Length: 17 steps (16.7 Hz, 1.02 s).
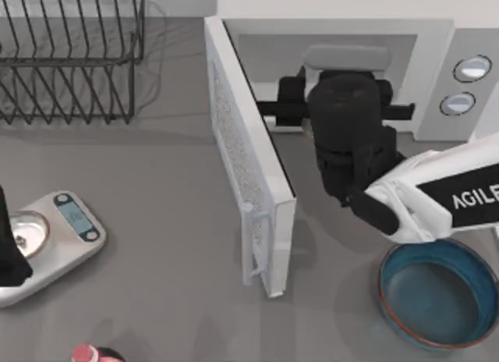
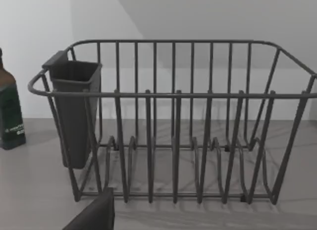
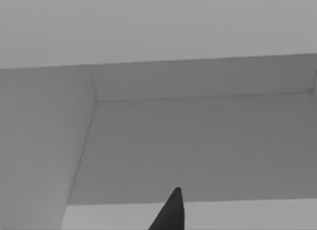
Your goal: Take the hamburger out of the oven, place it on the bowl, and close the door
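Steel wire forms the dish rack at the upper left of the top view, and the left wrist view faces it, with a dark bottle at its edge. Lower left, the parked left gripper sits over the grey scale; whether it is open I cannot tell. At centre the door stands swung wide, its long edge running from the oven toward the lower centre, handle at the near end. The right gripper reaches into the cavity, where the wrist view faces pale walls; its state I cannot tell. No hamburger is visible, probably hidden beneath the wrist. I judge it soft, light and squashable, best pinched gently across its sides. Lower right waits the blue bowl.
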{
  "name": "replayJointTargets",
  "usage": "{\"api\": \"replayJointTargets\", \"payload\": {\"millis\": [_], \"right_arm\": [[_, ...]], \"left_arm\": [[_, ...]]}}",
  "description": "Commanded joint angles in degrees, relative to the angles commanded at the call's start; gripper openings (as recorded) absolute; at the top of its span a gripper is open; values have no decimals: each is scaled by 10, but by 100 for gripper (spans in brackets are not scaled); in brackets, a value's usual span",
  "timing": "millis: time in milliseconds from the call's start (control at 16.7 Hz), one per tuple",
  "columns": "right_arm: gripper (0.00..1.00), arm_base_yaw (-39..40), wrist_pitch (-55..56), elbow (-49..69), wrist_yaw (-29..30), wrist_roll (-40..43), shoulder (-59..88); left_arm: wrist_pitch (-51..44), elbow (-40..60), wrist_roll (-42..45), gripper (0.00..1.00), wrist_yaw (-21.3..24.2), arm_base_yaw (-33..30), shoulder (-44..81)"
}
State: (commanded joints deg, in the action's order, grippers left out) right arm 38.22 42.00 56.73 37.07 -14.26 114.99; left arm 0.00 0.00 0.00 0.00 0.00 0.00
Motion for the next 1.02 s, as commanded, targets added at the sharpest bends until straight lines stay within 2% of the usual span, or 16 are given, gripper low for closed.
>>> {"api": "replayJointTargets", "payload": {"millis": [180, 360, 660, 1020], "right_arm": [[0, -8, -6, 0, -35, 35, -6], [0, -28, -38, -3, -124, 125, -18], [0, -89, -179, -6, -355, 375, -48], [0, -201, -465, -21, -669, 753, -86]], "left_arm": [[0, 0, 0, 100, 0, 0, 0], [0, 0, 0, 100, 0, 0, 0], [0, 0, 0, 100, 0, 0, 0], [0, 0, 0, 100, 0, 0, 0]]}}
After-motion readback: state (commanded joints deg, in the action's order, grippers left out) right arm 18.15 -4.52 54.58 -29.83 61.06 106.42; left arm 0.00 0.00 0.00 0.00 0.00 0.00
